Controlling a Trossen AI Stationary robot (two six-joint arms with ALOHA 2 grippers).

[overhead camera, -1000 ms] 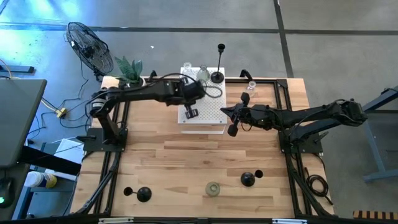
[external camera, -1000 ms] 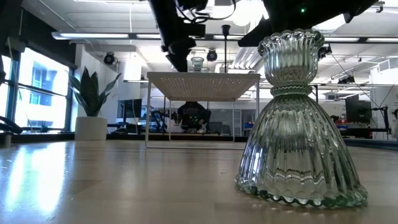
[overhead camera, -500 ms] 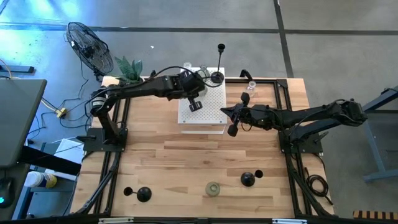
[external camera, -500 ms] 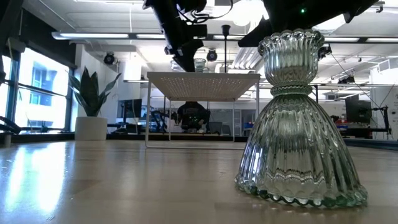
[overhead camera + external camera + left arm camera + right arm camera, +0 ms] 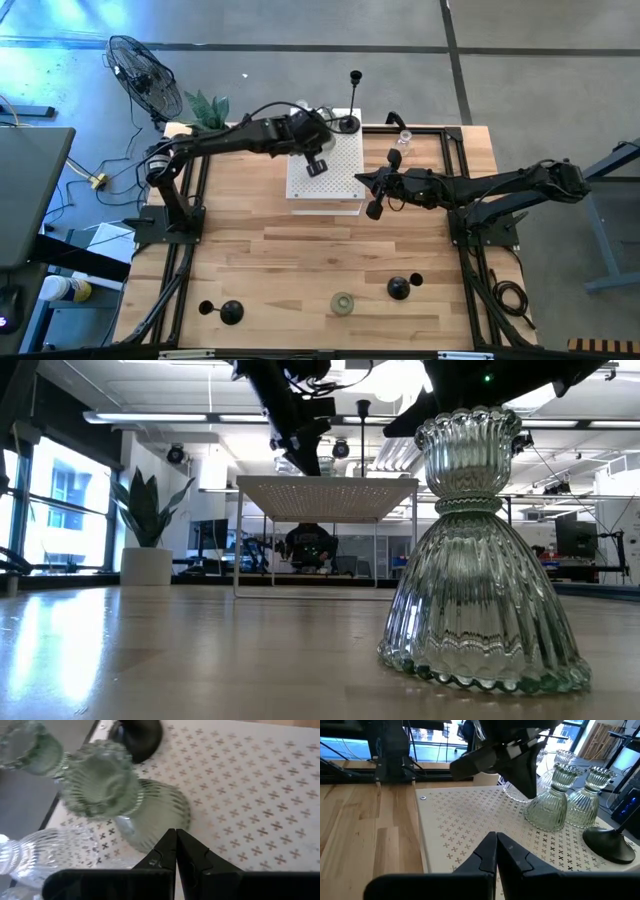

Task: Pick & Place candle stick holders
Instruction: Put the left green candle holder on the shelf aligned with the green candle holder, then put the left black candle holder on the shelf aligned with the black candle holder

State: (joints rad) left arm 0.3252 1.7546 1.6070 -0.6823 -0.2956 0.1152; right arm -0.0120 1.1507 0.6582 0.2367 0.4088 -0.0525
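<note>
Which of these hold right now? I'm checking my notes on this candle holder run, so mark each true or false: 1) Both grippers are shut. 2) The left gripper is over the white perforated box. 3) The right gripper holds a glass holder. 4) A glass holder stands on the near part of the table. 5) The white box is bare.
1) True: the left gripper and the right gripper are shut.
2) True: it is above the white perforated box.
3) False: it holds nothing.
4) True: a glass holder stands there, between black holders.
5) False: ribbed glass holders stand on it.
</note>
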